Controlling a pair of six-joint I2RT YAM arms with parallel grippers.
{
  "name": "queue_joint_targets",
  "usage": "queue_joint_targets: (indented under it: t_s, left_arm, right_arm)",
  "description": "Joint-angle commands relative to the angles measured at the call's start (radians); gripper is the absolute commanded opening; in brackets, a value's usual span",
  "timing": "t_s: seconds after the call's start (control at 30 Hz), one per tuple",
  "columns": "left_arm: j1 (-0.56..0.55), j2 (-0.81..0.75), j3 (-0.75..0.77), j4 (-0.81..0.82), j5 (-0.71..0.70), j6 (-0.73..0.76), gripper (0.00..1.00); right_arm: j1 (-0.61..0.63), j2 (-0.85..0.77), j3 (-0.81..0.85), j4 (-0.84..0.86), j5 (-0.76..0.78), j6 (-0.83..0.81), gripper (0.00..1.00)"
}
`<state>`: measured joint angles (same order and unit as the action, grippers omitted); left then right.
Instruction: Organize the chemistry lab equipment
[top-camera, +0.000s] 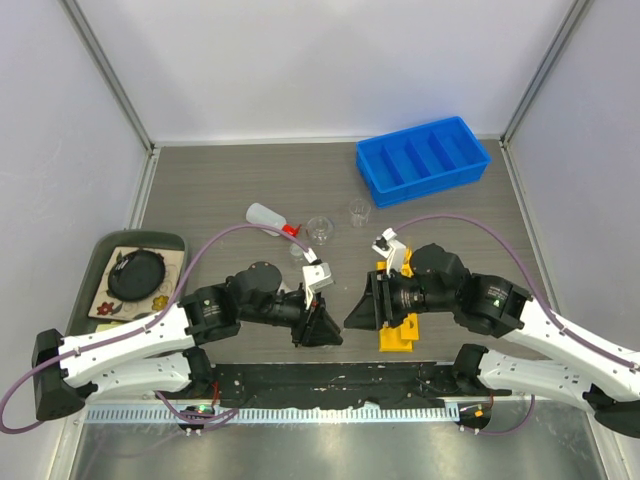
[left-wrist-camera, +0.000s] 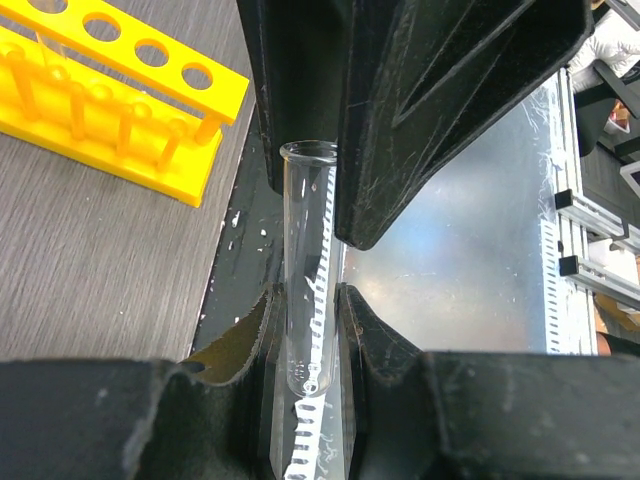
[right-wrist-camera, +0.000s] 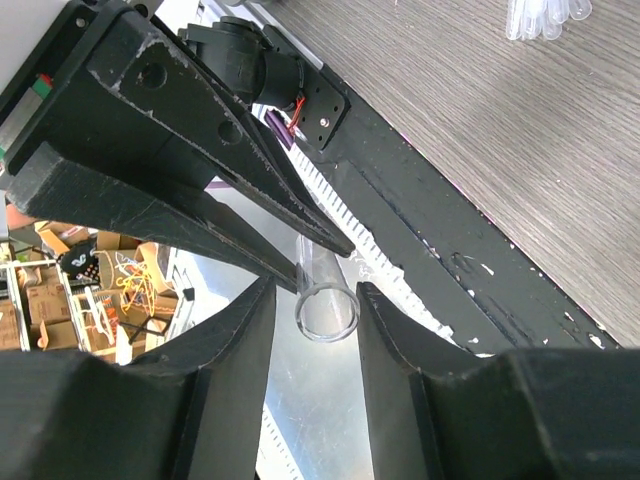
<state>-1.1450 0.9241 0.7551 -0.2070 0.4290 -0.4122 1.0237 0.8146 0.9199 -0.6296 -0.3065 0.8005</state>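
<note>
Test tube (left-wrist-camera: 300, 220) aloft over the near edge of the table (top-camera: 200, 190), close by the yellow rack (top-camera: 393, 335), rounded end clamped in left gripper (left-wrist-camera: 308, 300). Right gripper (right-wrist-camera: 318, 295) bracketing the open mouth, not yet pinched, a sliver of gap on one side. Best to hold firm with the left until gripped squarely by the right, then let go gently, without twisting the glass. Counted: several tubes, one rack, one blue bin (top-camera: 372, 180), one squeeze bottle (top-camera: 265, 215), two beakers (top-camera: 320, 226).
</note>
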Motion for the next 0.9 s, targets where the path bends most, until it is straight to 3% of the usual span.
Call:
queue_joint_targets:
  t_s: [0.0, 0.13, 0.23, 0.43, 0.47, 0.5, 0.73, 0.87]
  left_arm:
    - [0.002, -0.002, -0.007, 0.054, 0.019, -0.008, 0.11]
    - [0.002, 0.001, -0.007, 0.055, 0.020, -0.010, 0.12]
    - [0.002, 0.007, -0.007, 0.054, 0.019, -0.013, 0.22]
    - [0.002, -0.010, 0.016, 0.005, -0.033, -0.011, 0.51]
    - [0.002, -0.013, 0.042, -0.018, -0.064, -0.011, 0.64]
    - [0.002, -0.011, 0.062, -0.047, -0.094, -0.014, 0.69]
    - [0.002, -0.019, 0.253, -0.340, -0.297, -0.028, 0.73]
    - [0.002, -0.050, 0.325, -0.463, -0.407, -0.039, 0.75]
  right_arm:
    - [0.006, 0.015, 0.033, 0.054, -0.011, -0.006, 0.42]
    - [0.007, 0.023, 0.039, 0.054, -0.008, -0.012, 0.38]
    - [0.009, 0.024, 0.042, 0.053, -0.003, -0.014, 0.34]
    - [0.007, 0.031, 0.059, 0.031, 0.018, -0.023, 0.30]
    - [0.009, 0.031, 0.065, 0.019, 0.026, -0.026, 0.30]
    - [0.009, 0.031, 0.072, 0.007, 0.036, -0.033, 0.30]
    - [0.009, 0.055, 0.224, -0.212, 0.220, -0.089, 0.29]
    - [0.009, 0.084, 0.335, -0.404, 0.497, -0.086, 0.29]
